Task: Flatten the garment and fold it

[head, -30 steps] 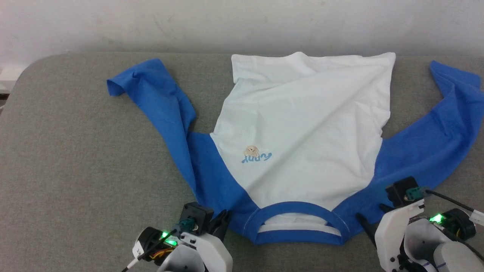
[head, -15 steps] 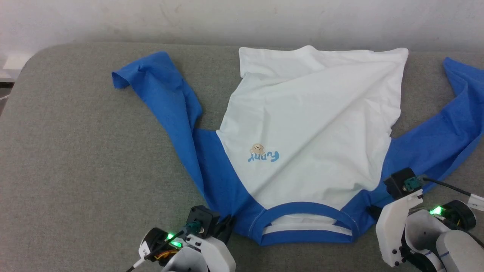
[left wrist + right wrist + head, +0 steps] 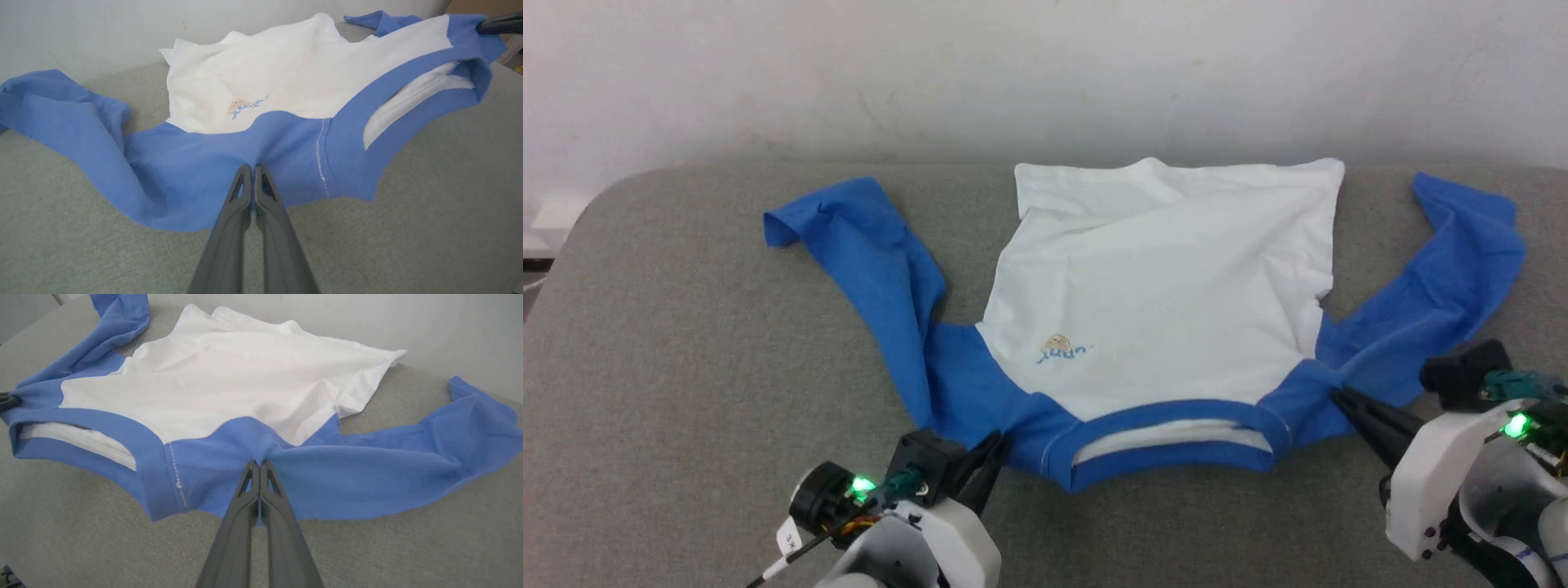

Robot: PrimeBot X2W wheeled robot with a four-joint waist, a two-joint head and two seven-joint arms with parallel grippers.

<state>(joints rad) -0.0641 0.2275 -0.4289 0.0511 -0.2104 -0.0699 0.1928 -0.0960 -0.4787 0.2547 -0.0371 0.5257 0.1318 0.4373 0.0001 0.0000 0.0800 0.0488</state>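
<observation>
The garment (image 3: 1168, 286) (white body, blue sleeves) is spread print-up on the grey surface (image 3: 686, 367), collar at the near edge. Blue shoulder fabric is pinched at the left by the left end effector (image 3: 254, 168) and at the right by the right end effector (image 3: 260, 462).

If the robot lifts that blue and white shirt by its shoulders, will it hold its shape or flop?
Probably flops: the garment puckers where the left gripper and right gripper pinch its blue shoulders. Likely light, since the thin cloth creases freely. The loose sleeves would probably trail over the grey surface.
</observation>
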